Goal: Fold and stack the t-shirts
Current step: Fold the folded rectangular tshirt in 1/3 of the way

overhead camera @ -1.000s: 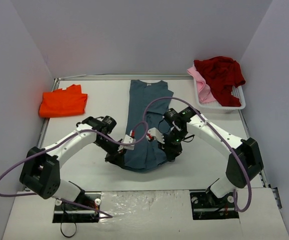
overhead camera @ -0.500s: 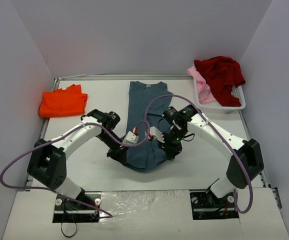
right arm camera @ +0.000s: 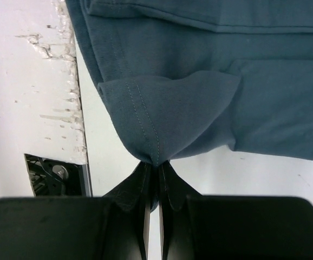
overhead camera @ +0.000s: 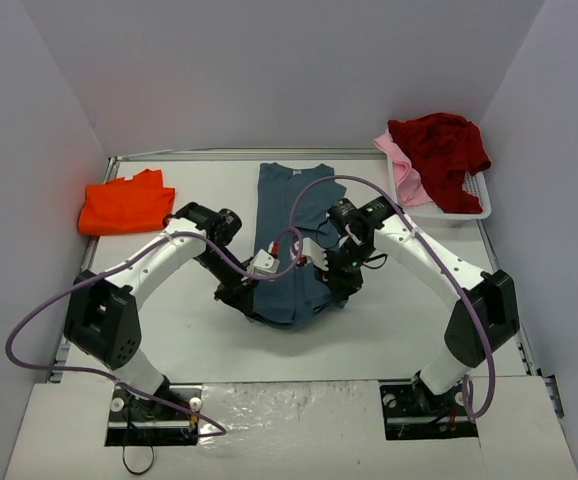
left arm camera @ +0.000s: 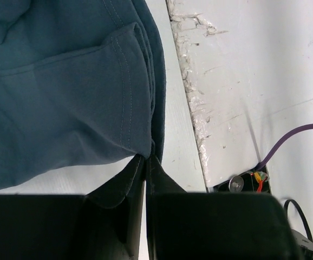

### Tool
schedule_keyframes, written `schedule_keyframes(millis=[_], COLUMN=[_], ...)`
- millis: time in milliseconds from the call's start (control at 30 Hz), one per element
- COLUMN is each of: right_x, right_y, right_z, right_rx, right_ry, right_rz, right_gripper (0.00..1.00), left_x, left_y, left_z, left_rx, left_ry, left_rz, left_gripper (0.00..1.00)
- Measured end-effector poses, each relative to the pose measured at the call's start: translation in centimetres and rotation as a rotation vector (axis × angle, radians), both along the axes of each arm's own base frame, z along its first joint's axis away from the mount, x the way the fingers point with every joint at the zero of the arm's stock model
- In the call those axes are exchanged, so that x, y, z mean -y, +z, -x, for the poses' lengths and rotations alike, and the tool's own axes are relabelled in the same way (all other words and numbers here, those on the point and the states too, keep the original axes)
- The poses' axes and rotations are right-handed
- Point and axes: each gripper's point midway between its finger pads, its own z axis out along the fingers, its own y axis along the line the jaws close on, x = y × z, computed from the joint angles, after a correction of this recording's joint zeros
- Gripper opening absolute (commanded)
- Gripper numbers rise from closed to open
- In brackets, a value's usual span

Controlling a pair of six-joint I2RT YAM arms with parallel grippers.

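The slate blue-grey t-shirt lies lengthwise in the middle of the table, collar at the far end, its near hem lifted. My left gripper is shut on the hem's left corner. My right gripper is shut on the hem's right corner. Both hold the hem above the table. The bright orange t-shirt lies folded at the far left. The dark red t-shirt and the pale pink t-shirt are heaped in the basket.
A white plastic basket stands at the far right against the wall. Purple cables loop over the shirt from both wrists. The arm bases sit at the near edge, by a rough white strip.
Both grippers have moved away from the near edge toward the far end, carrying the shirt's hem with them. The shirt's near part has shortened.
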Motion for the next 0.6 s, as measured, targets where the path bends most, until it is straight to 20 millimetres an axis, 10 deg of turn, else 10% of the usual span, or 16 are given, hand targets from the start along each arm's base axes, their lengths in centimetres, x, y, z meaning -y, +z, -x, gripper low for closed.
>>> schedule_keyframes(millis=[600], right_x=[0.4], right_y=[-0.1], right_z=[-5.3], right_rx=[0.057], right_ry=[-0.046], right_rz=[0.023], right_gripper=[0.0], left_x=[0.6], left_y=[0.5], left_z=[-5.3], left_rx=[0.077], left_ry=[0.02], left_rz=[-0.016], left_gripper=[0.02])
